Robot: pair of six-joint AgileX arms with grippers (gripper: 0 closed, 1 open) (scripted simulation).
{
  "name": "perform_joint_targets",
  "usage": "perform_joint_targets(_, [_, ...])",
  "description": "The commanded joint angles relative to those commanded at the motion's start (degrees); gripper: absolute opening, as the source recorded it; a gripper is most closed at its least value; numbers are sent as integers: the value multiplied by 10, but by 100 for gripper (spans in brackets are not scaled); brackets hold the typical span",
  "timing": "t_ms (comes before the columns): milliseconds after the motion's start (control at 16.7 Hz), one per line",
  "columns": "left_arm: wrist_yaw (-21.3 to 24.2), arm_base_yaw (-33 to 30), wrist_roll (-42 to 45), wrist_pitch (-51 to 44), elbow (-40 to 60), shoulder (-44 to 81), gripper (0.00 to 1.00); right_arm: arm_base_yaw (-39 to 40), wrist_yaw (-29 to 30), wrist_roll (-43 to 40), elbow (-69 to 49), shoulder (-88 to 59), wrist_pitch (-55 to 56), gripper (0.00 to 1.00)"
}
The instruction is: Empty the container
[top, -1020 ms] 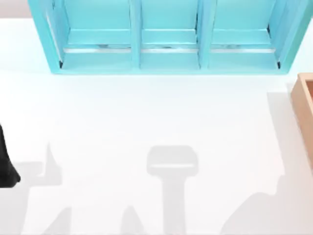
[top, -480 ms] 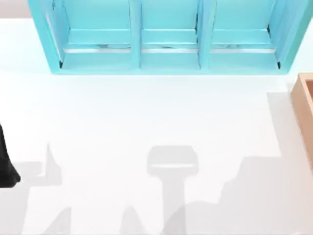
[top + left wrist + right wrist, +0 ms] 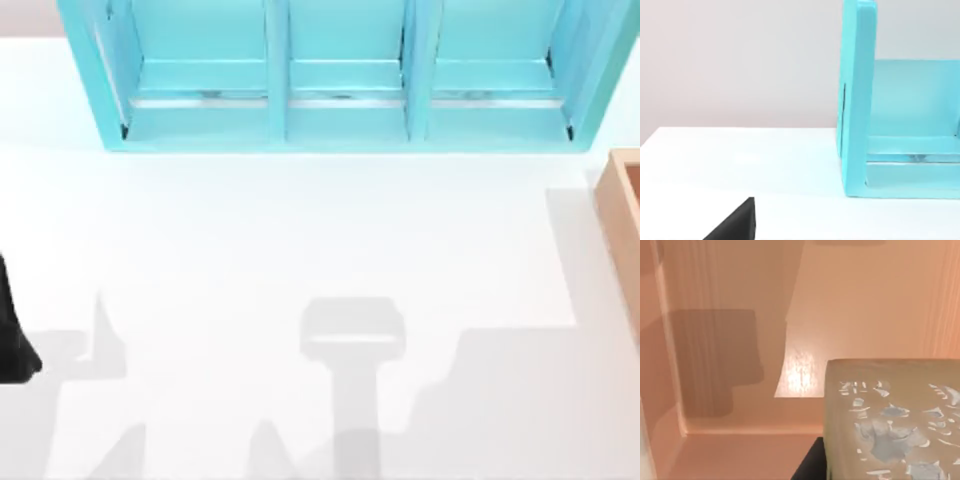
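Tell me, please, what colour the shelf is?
Turquoise shelf; the top view shows it best.

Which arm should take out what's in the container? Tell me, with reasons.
Right. Its wrist view looks straight into the container, close over a pale speckled block inside. The container sits at the table's right edge; the left arm is parked at the far left.

The bin is cut off at the top view's right edge, the shelf at its top.
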State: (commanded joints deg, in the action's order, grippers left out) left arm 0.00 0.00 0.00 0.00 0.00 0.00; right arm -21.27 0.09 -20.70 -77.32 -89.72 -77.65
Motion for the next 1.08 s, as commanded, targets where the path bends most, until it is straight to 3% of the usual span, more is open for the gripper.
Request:
perform_joint_targets(300, [0, 0, 0, 0, 0, 0, 100, 92, 0, 91, -61, -76, 6, 0])
perform_joint_targets(840, [0, 0, 0, 0, 0, 0, 100, 461, 1, 466, -233, -304, 65, 0])
perform_joint_targets(1080, [0, 0, 0, 0, 0, 0, 100, 541, 1, 546, -267, -355, 89, 0])
